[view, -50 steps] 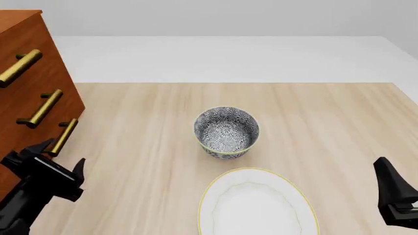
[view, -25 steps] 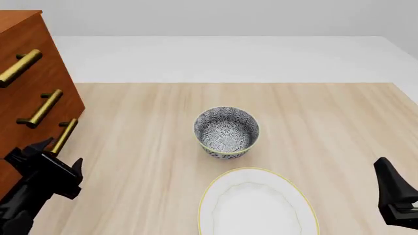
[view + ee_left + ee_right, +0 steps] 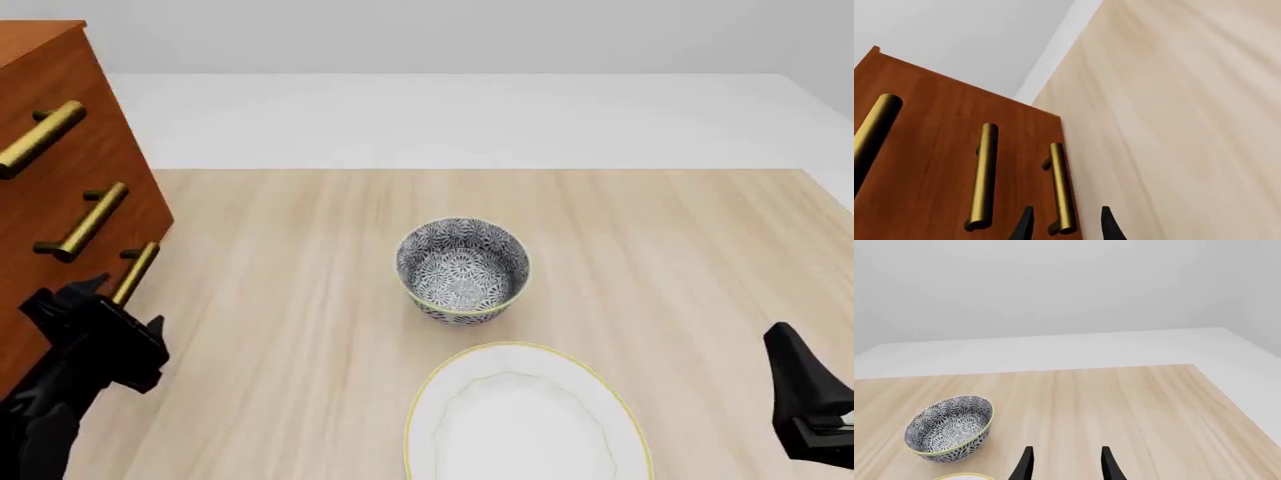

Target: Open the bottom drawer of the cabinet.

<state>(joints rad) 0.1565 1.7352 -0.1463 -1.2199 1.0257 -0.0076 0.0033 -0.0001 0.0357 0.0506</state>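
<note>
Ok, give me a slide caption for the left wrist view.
Open left gripper straddling the brass handle of the cabinet's closed bottom drawer.

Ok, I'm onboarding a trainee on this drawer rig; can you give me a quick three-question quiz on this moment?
1. True or false: the left hand has its fingers spread on either side of the brass bar handle of the bottom drawer of the reddish-brown wooden cabinet.
2. What sits just beyond the white gold-rimmed plate in the front view? A) the patterned blue-and-white bowl B) a mug C) a spoon
3. Fill in: the right hand is ____ and holds nothing.

Key: 1 true; 2 A; 3 open.
</note>
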